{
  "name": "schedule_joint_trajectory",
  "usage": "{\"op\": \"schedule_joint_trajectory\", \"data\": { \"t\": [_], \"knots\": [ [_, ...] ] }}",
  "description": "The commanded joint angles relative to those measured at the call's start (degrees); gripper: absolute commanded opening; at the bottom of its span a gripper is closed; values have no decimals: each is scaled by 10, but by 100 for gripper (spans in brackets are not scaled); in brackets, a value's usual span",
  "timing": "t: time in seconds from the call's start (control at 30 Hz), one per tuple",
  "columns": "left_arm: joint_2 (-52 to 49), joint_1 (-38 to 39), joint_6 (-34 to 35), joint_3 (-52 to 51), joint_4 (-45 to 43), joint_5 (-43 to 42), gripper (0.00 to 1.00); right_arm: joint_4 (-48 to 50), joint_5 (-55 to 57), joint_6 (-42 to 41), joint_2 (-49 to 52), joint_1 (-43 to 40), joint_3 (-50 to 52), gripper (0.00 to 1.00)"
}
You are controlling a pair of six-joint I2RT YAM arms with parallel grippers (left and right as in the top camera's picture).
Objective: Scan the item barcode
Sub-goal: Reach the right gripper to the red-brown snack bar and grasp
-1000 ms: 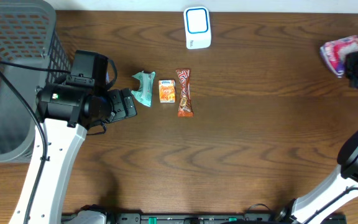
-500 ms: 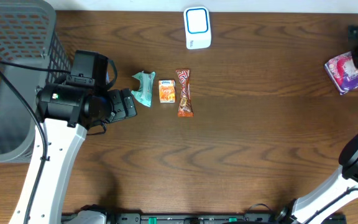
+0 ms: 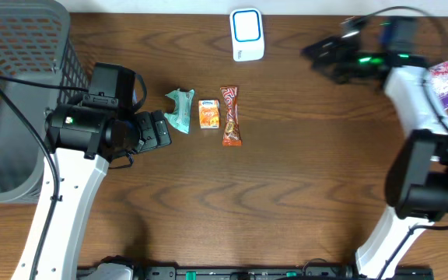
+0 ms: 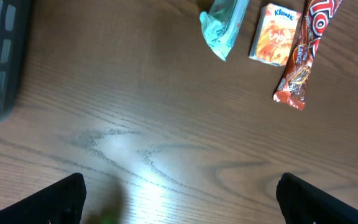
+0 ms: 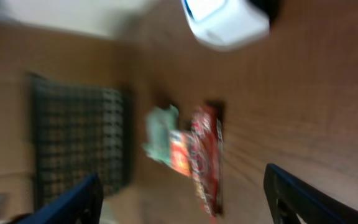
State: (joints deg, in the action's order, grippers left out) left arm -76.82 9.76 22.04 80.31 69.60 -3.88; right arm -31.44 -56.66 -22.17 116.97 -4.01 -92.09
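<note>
Three items are being seen in a row on the table (image 3: 286,194) near the scanner (image 3: 247,34): teal packet (image 3: 180,110), tissue pack (image 3: 208,113), snack bar (image 3: 231,116). The left end effector (image 3: 164,131) is being held wide beside the teal packet, the right end effector (image 3: 315,56) wide and empty near the scanner, which risks being knocked if passed too low.

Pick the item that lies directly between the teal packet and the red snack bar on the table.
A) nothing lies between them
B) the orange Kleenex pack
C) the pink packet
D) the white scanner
B: in the overhead view the orange Kleenex pack sits in the row with the teal packet on one side of it and the red snack bar on the other.
</note>
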Motion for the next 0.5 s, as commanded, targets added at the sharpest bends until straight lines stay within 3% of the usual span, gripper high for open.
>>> {"op": "schedule_joint_trajectory", "data": {
  "t": [0.0,0.13,0.27,0.47],
  "knots": [
    [-2,-2,-5,0,2,9,98,-38,214,68,-6,83,4,78],
    [-2,-2,-5,0,2,9,98,-37,383,42,-6,182,10,83],
    [-2,-2,-5,0,2,9,98,-26,551,-6,-6,274,10,72],
    [-2,-2,-5,0,2,10,98,-19,661,-38,-3,342,10,64]
  ]
}}
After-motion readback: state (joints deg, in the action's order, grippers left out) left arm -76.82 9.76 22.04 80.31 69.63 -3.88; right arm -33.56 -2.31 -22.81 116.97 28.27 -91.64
